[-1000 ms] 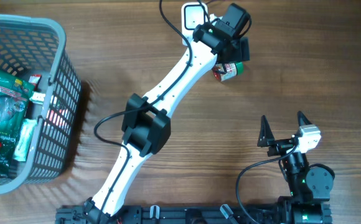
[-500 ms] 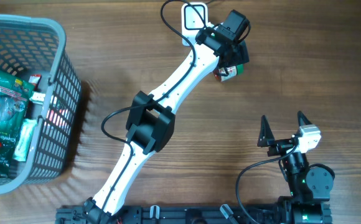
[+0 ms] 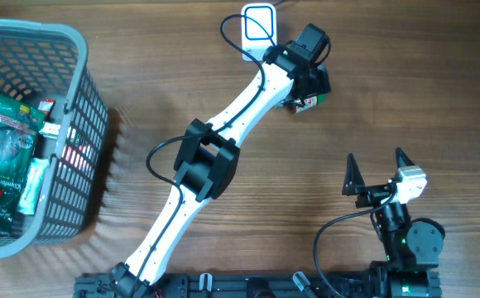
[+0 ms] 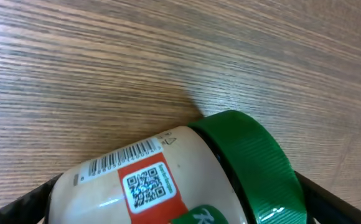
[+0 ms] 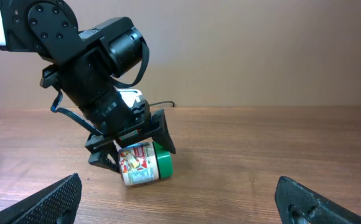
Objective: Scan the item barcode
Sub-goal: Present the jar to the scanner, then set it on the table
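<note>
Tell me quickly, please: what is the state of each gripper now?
Left gripper: jaws around the green-capped jar; whether it grips cannot be told.
Right gripper: open, holding nothing.

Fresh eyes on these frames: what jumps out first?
The left arm stretched diagonally across the table, left gripper straddling a green-lidded jar lying on its side right of centre, barcode and QR code facing the wrist camera. A grey basket of packets sits far left; the right gripper rests open, near right.
</note>
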